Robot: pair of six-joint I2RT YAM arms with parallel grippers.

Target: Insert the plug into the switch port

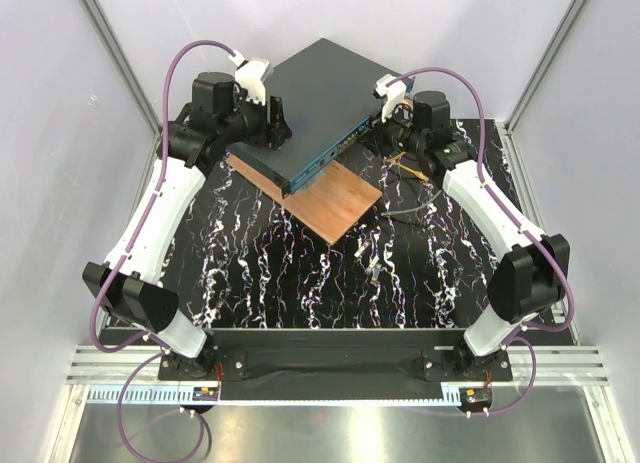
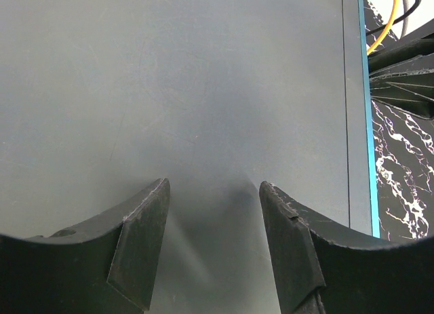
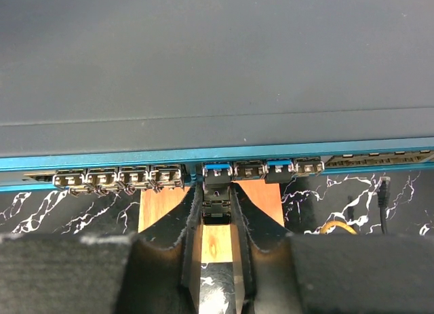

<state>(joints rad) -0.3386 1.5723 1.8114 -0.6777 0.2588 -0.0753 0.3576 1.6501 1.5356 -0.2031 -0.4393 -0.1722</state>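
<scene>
The switch (image 1: pixel 320 98) is a flat dark grey-teal box lying partly on a brown wooden board. Its teal front face (image 3: pixel 203 154) carries a row of small sockets. My right gripper (image 3: pixel 217 192) is shut on the plug (image 3: pixel 217 204), a small piece that looks dark here. The plug's front end sits at a blue-topped socket (image 3: pixel 217 170) near the middle of the row. In the top view this gripper (image 1: pixel 378 133) is at the switch's front right end. My left gripper (image 2: pixel 213 185) is open and empty over the switch's top (image 2: pixel 203 76), at its left edge (image 1: pixel 272 123).
The wooden board (image 1: pixel 335 198) sticks out in front of the switch on the black marbled table (image 1: pixel 300 283). Yellow cables (image 1: pixel 402 163) and a dark cable (image 1: pixel 410 213) lie right of the board. A small loose piece (image 1: pixel 372 273) lies mid-table. White walls enclose the cell.
</scene>
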